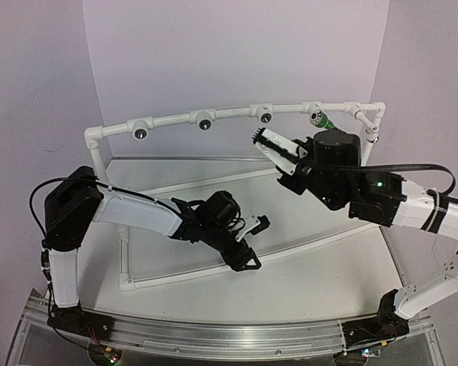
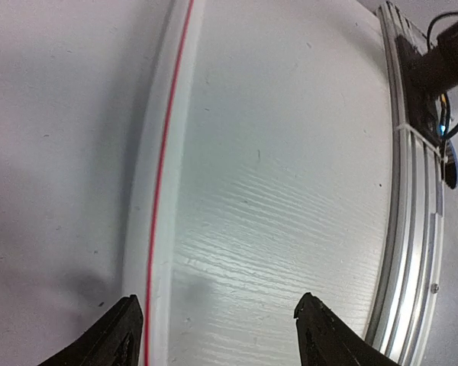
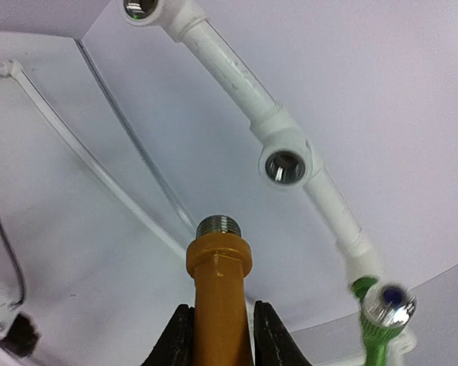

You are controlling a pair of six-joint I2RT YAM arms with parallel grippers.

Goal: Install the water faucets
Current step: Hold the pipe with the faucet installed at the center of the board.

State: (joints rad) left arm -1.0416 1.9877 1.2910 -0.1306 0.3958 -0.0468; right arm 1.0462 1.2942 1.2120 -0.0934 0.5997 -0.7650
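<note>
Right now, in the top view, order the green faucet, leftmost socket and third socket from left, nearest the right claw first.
1. Third socket, just past the right claw.
2. Green faucet, farther right.
3. Leftmost socket, far left.

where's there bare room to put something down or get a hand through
Bare table lies between the left gripper and the right arm, and behind the left arm below the pipe rail. Crowded at the rail's right end: the right gripper holding the orange faucet sits close to the green faucet.
</note>
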